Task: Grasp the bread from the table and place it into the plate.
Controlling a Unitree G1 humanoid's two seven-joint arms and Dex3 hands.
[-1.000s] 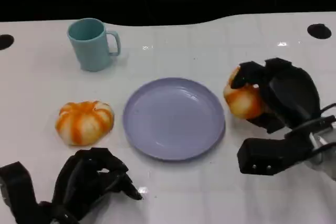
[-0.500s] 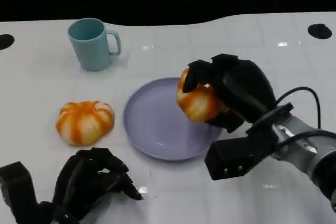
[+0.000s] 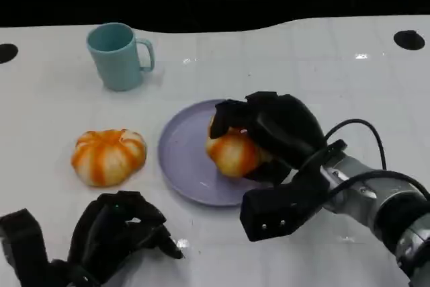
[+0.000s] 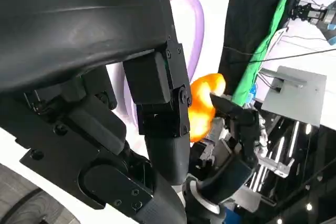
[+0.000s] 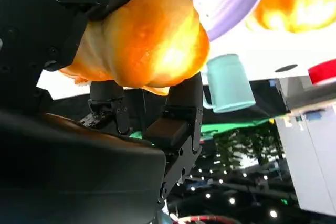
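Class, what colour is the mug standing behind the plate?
The mug is pale teal, clearest in the head view.

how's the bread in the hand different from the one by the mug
The held bread sits over the plate, gripped by the right hand; the other bread lies free on the table, left of the plate. The held one looks white-and-orange ribbed, like the other. Both are round and orange-toned.

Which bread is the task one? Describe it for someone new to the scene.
Start at the lavender plate mid-table. The bread is over it, gripped by the right hand. The other bun lies untouched on the table beside the plate, below the teal mug.
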